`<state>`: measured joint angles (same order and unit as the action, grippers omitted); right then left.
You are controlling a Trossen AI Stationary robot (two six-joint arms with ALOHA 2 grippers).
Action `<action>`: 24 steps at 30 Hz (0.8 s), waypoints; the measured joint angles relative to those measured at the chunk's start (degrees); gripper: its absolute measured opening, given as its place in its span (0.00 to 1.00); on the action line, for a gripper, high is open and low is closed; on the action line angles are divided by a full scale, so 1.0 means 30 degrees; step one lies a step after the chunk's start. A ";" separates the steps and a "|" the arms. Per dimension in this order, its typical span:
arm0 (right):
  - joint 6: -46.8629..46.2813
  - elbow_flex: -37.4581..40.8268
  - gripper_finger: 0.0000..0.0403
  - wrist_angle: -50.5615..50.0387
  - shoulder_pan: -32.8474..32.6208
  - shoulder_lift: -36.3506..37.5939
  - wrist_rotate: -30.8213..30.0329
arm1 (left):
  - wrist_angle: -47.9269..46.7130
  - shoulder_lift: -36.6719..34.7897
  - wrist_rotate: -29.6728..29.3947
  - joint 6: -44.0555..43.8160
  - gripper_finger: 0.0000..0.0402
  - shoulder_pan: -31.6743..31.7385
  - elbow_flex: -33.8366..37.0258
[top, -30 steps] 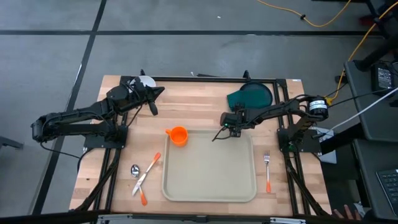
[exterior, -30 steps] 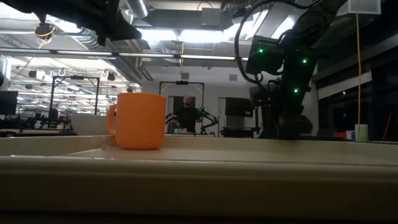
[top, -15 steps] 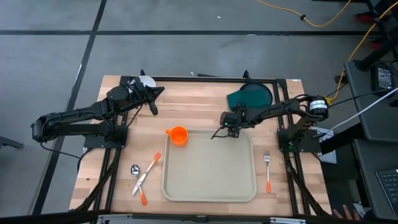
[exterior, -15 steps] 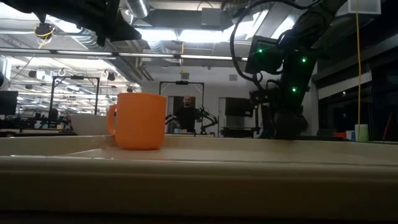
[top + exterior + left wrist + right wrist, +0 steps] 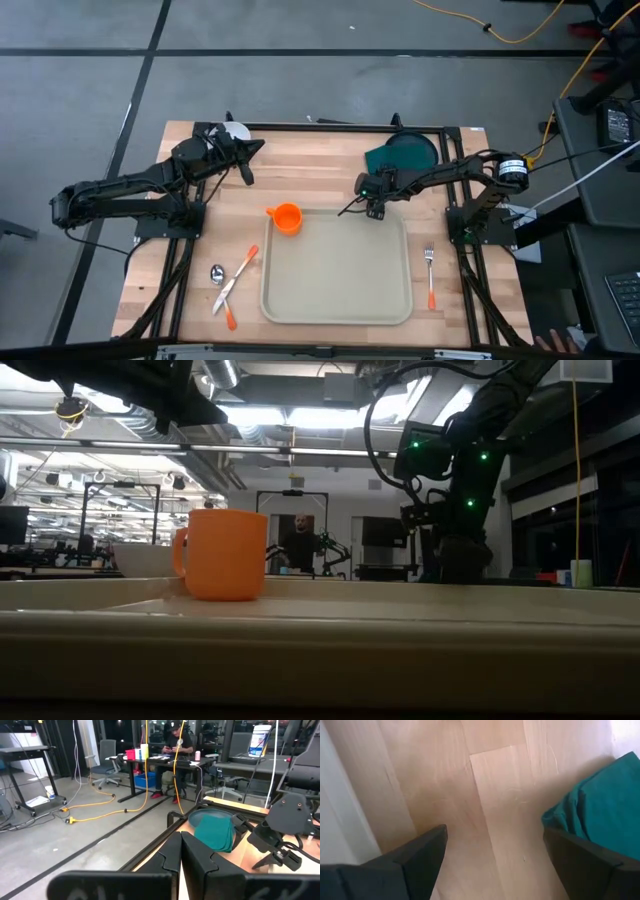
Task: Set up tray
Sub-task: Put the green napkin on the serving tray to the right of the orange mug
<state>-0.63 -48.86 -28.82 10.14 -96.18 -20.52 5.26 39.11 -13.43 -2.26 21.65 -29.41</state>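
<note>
The tray point(image 5: 336, 265) lies flat on the near middle of the wooden table point(image 5: 320, 170), long side toward the front edge, with only an orange cup inside it. The cup point(image 5: 287, 217) stands upright in the tray's far left corner. Left of the tray lie an orange-handled spoon point(image 5: 217, 272) and knife, crossed; right of it lies a fork point(image 5: 430, 277), well apart from the rim.

The right gripper point(image 5: 362, 208) hangs over the bare wood at the tray's far edge, its jaws spread wide and holding nothing. In its wrist view the two dark fingers point(image 5: 420, 852) frame plain tabletop, with the teal cloth point(image 5: 600, 815) just beside one of them. That cloth lies partly on a dark teal plate point(image 5: 412, 150) at the far right of the table.

The left gripper point(image 5: 246, 165) waits at the far left, pincer closed tight and empty, near a white bowl point(image 5: 233, 131)
</note>
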 joint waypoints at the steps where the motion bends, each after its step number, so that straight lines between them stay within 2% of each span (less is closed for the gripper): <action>1: 0.0188 0.0000 0.84 0.0009 0.0039 0.0000 0.0040 | 0.0000 0.0000 0.0000 0.0003 0.01 0.0000 0.0000; 15: 0.0815 0.0015 0.84 -0.0044 0.0703 -0.0022 -0.0168 | 0.0012 0.0007 -0.0126 0.0015 0.01 0.0000 0.0000; 22: 0.1975 0.0071 0.84 -0.0537 0.0718 -0.0087 -0.2257 | 0.0015 0.0007 -0.0146 0.0015 0.01 0.0000 0.0000; 24: 0.2088 0.0073 0.84 -0.0566 0.0723 -0.0087 -0.2323 | 0.0015 0.0007 -0.0146 0.0015 0.01 -0.0007 0.0000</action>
<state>5.64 -48.64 -30.52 12.31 -96.44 -27.49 5.30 39.13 -13.87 -2.22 21.63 -29.41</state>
